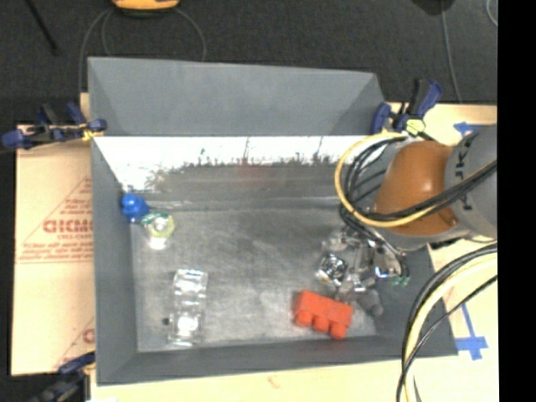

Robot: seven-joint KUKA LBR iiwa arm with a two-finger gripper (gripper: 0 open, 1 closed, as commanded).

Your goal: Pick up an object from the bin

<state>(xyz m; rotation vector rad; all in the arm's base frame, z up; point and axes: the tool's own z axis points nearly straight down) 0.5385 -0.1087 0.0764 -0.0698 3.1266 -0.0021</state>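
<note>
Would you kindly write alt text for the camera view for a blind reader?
The gripper hangs low at the right of the grey bin, close to a red block. At the left lie a clear plastic piece, a small blue thing and a pale round thing.

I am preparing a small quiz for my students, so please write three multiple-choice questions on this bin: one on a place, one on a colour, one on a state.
1. Where in the bin does the red block lie?
A. far left corner
B. middle of the far wall
C. by the near wall, toward the right

2. What colour is the small ball by the left wall?
A. green
B. blue
C. orange

3. How is the red block now?
A. lying on the bin floor, next to the gripper
B. raised above the rim
C. standing on the ball

Answers: 1 C, it sits low and right in the camera view; 2 B, the ball is plainly blue; 3 A, it rests flat on the floor.
</note>
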